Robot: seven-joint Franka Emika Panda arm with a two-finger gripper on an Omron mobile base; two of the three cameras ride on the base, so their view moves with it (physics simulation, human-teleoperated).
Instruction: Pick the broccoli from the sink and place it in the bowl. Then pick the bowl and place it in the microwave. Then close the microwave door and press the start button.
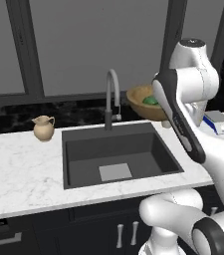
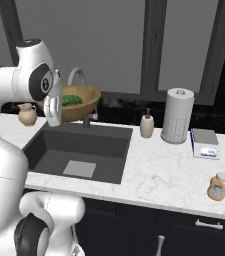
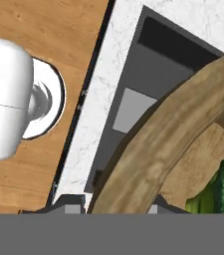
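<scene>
Your gripper (image 3: 114,208) is clamped on the rim of the bowl (image 2: 79,102), holding it up in the air above the sink (image 1: 83,149). The broccoli (image 2: 72,100) sits inside. You can't see the microwave from here, so turn to find it.

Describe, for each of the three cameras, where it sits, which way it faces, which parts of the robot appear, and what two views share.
Left base view: behind the arm's left, facing forward and down at the sink; the arm rises lower right.
Right base view: behind its right, same counter; the arm rises lower left.
Hand view: on the hand, looking down along the claw past the bowl rim; fingertips at the bottom.
Both base views share the raised bowl holding the broccoli, sink and jug.
</scene>
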